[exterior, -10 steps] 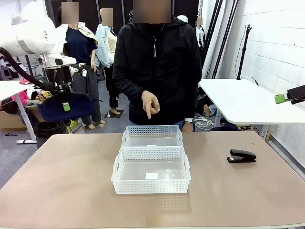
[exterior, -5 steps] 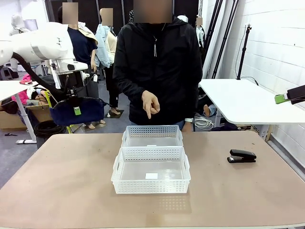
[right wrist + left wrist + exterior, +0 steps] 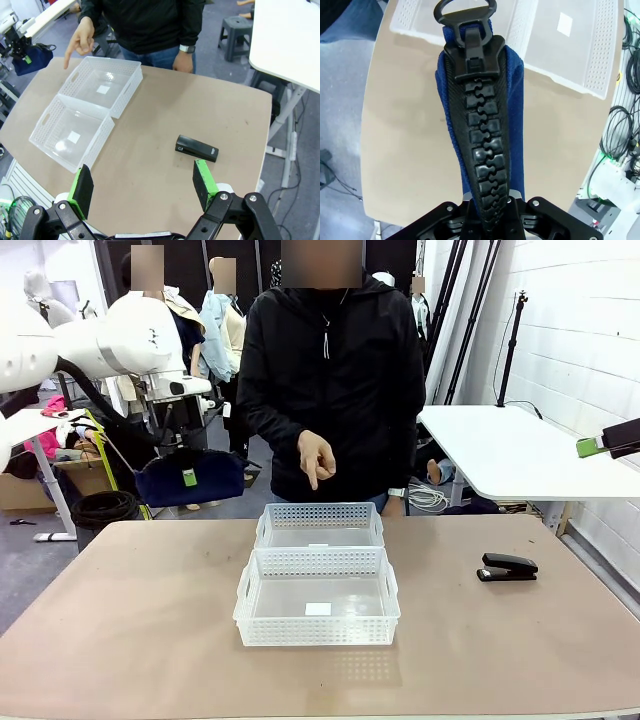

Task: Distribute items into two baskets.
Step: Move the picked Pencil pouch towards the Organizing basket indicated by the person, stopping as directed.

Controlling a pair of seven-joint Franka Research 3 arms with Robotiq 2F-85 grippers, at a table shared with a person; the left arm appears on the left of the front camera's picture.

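The navy-blue pouch (image 3: 215,485) hangs in the air over the table's far left part, with my left gripper (image 3: 188,478) shut on its top edge. In the left wrist view its black zipper (image 3: 481,145) runs up from the gripper (image 3: 487,222), with the two baskets (image 3: 600,60) below and ahead. The far basket (image 3: 320,511) and near basket (image 3: 317,631) stand end to end at mid-table, both empty. The black stapler (image 3: 508,567) lies on the table's right side. My right gripper (image 3: 143,184) is open, high above the stapler (image 3: 197,148).
A person stands at the far side, one hand (image 3: 315,458) pointing down over the far basket (image 3: 127,95). The brown table (image 3: 140,640) is bare around the baskets. A white side table (image 3: 500,455) stands at the back right.
My left arm has carried the pouch rightward and a little lower, closer to the baskets. The right gripper, the stapler and the person's pointing hand have stayed put.
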